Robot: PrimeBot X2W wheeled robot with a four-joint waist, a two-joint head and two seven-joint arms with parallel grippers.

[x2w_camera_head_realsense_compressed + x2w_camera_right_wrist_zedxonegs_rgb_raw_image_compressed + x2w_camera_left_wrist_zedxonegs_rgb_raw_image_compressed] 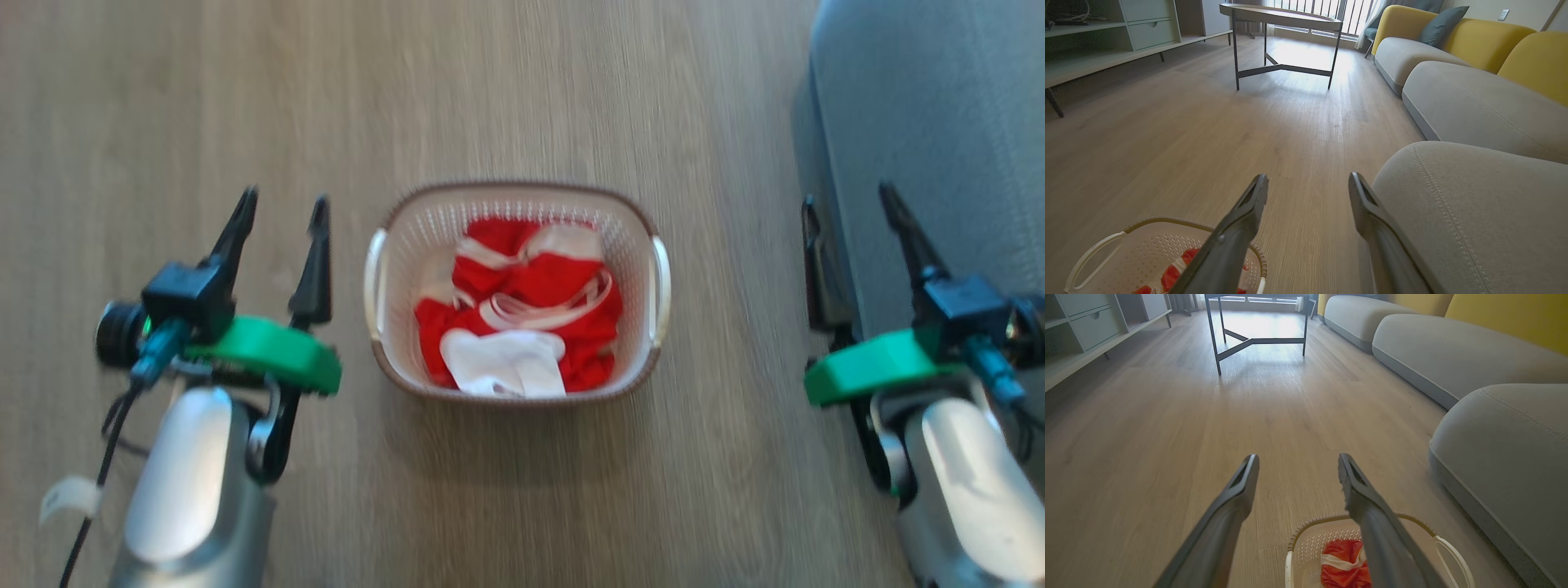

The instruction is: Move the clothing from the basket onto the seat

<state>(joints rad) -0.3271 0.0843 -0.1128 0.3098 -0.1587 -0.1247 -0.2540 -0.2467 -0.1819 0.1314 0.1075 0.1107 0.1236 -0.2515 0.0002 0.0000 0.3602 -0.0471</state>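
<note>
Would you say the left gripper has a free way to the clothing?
Probably yes: the left gripper is open beside the open-topped basket, and the clothing lies exposed.

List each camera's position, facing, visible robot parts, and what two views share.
Head view: on the head, facing down at basket and clothing on the floor; left gripper and right gripper open, forearms.
Left wrist view: left wrist, facing along the floor toward a table; own fingers.
Right wrist view: right wrist, same heading; own fingers.
Both wrist views share basket, seat, table.
</note>
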